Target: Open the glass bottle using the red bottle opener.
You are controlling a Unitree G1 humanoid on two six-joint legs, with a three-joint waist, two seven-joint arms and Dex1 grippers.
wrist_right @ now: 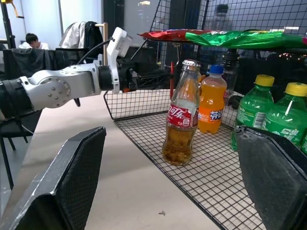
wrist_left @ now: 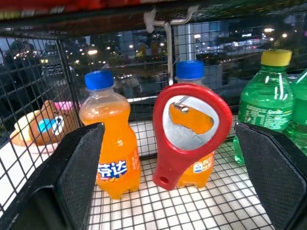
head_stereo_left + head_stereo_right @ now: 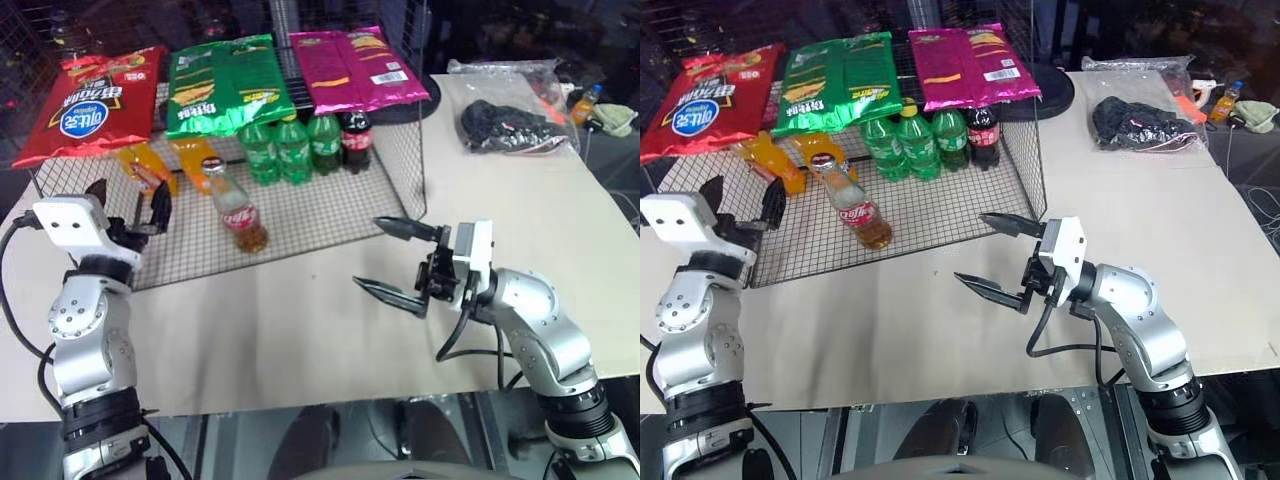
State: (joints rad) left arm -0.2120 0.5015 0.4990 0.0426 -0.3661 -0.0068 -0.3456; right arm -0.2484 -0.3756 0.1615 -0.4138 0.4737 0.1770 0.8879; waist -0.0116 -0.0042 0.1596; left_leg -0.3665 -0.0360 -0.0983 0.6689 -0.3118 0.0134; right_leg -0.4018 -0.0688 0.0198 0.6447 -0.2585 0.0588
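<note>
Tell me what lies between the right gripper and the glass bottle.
Nothing stands there: in the right wrist view, bare tabletop and wire rack floor stretch from the open right gripper to the glass bottle.

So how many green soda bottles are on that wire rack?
3. They stand side by side at the back of the wire rack, under the snack bags: left, middle, right, the last beside the dark cola bottle. More could be hidden behind them.

The glass bottle (image 3: 238,208) stands upright on the wire rack (image 3: 330,215), capped, amber liquid low inside, red label. The red bottle opener (image 2: 188,131) hangs head-up inside that rack, before an orange soda bottle (image 2: 113,143).
</note>
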